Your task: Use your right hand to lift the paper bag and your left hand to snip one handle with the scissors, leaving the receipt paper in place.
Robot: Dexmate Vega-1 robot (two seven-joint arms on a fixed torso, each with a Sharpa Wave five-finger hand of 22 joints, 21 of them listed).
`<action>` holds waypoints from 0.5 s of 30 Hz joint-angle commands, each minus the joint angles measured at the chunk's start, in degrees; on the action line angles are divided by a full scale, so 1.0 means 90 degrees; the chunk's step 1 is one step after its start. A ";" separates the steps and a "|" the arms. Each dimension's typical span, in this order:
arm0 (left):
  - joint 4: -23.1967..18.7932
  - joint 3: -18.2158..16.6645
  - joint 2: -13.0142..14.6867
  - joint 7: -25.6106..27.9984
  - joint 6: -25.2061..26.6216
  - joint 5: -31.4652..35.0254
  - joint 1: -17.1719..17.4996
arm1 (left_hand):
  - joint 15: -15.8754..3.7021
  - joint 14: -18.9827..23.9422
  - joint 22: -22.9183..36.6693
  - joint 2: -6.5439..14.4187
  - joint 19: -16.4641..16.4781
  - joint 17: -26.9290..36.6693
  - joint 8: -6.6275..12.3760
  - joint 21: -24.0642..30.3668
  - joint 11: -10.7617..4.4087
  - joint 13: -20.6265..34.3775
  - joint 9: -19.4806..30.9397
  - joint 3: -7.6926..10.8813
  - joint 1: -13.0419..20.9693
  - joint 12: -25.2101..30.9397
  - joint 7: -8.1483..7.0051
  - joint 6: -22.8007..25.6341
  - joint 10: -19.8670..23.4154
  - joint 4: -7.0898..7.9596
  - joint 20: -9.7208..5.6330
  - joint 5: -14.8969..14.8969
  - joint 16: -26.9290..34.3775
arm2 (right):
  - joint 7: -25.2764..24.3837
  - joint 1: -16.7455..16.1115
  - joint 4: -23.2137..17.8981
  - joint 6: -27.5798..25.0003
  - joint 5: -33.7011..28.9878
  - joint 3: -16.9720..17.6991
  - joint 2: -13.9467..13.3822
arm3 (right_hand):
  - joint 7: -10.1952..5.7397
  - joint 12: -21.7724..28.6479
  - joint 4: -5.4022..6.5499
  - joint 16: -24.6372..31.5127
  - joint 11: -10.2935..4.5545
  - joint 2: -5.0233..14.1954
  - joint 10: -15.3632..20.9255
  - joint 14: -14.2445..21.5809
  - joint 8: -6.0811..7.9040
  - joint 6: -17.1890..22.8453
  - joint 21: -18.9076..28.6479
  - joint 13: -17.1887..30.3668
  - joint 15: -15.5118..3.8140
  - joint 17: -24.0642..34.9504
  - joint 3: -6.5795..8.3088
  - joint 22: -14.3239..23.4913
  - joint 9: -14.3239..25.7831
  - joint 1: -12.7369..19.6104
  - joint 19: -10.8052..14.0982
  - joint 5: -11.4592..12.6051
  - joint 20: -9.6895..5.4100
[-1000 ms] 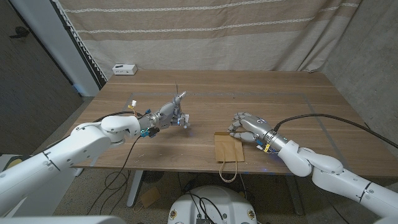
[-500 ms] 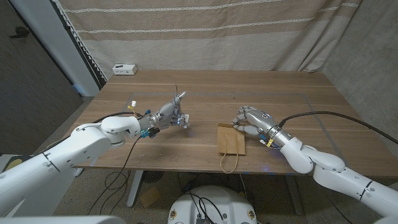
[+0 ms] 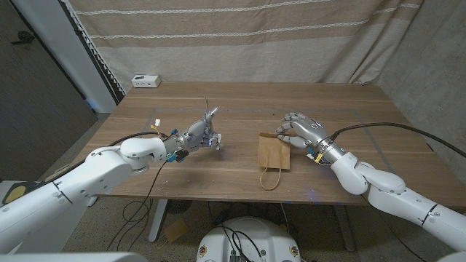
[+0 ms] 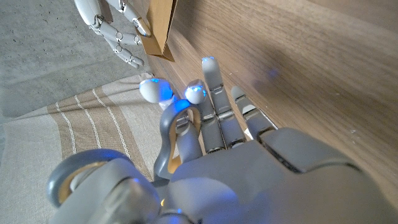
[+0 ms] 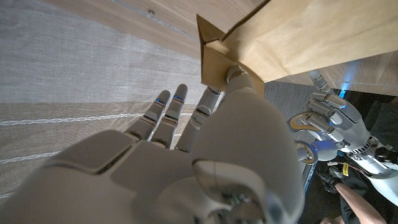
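- The right hand [image 3: 297, 133] is pinching the far edge of the flat brown paper bag [image 3: 274, 153]. The right wrist view shows a fingertip pressing against the bag's folded corner. I judge this grip is there to raise the bag so a handle hangs free.
- The paper bag is held up off the wooden counter [image 3: 349, 109] by that hand. Its thin looped handle [image 3: 271, 179] is trailing from the bag's near end toward the counter's near edge, away from the hand.
- The left hand [image 3: 201, 133] is hovering above the counter, well apart from the bag. It is gripping the grey metal scissors [image 3: 209, 111], whose blades are pointing up and away from it, probably to keep the tips off the wood until the handle is presented.
- In the left wrist view its fingers [image 4: 214, 93] are reaching forward over the wood, with the bag's corner ahead of them.
- I cannot make out a receipt.
- A small white box [image 3: 145, 81] is sitting at the counter's far corner, well beyond the left hand.
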 commanded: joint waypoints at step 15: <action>0.0094 0.0253 -0.0100 -0.0187 0.0204 0.0148 -0.0327 | -0.0387 -0.0016 0.0018 -0.0038 0.0049 -0.0051 0.0778 0.0012 -0.0066 0.0024 -0.0058 -0.0224 -0.0049 0.0048 0.0518 0.0514 0.0120 -0.0012 0.0004 0.0010 0.0112 | 0.0238 0.0976 0.0282 0.0239 -0.0032 -0.0034 0.0075 | -0.0003 0.0171 0.0082 0.0090 0.0035 0.0004 0.0094 0.0092 -0.0037 0.0046 0.0092 0.0302 -0.1174 0.0045 0.0046 0.0045 0.0008 -0.0009 0.0021 -0.0082 -0.0456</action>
